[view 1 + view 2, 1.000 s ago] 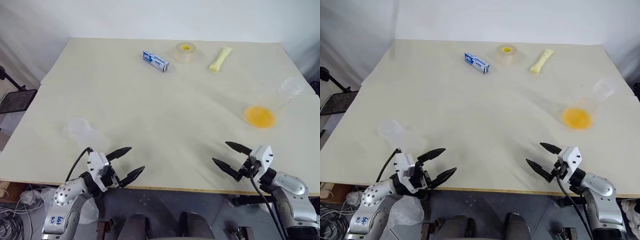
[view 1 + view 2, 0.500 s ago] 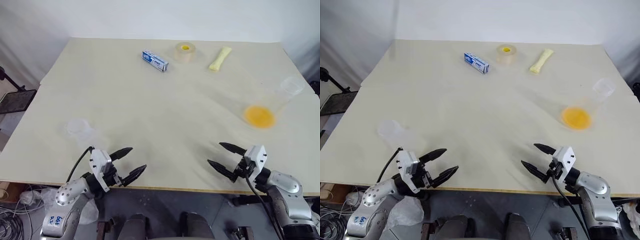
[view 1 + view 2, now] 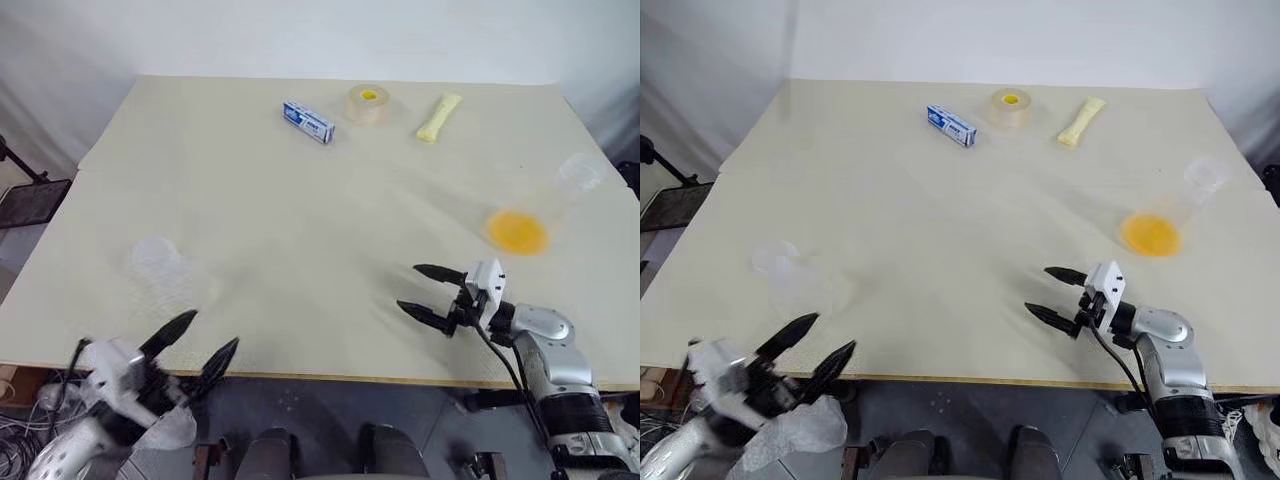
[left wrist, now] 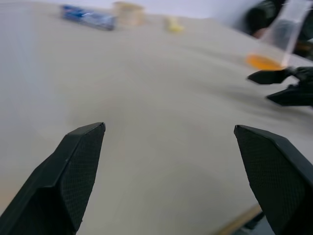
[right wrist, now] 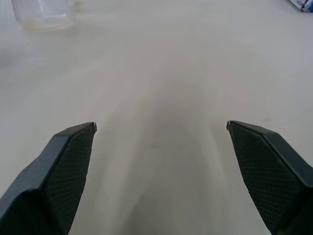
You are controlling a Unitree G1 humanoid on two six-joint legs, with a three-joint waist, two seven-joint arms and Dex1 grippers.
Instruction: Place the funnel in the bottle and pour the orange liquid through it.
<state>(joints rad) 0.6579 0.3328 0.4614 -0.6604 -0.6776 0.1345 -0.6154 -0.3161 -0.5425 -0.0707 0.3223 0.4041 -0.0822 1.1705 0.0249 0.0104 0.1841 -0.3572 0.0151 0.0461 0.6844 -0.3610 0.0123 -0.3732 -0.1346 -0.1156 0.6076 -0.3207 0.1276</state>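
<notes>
A: What are the grippers doing?
B: Both empty. The right gripper [image 3: 425, 291] hangs over the worktop [image 3: 300, 200] with jaws spread wide; the left gripper [image 3: 195, 340], also wide open, is at the near edge

A: And the task's things?
B: The flask holding the orange liquid [image 3: 518, 232] stands just beyond the right gripper. A clear vessel [image 3: 160, 262], bottle or funnel I can't tell, sits beyond the left gripper, far from the flask

A: So progress?
B: None visible; funnel placing and pouring both remain
</notes>
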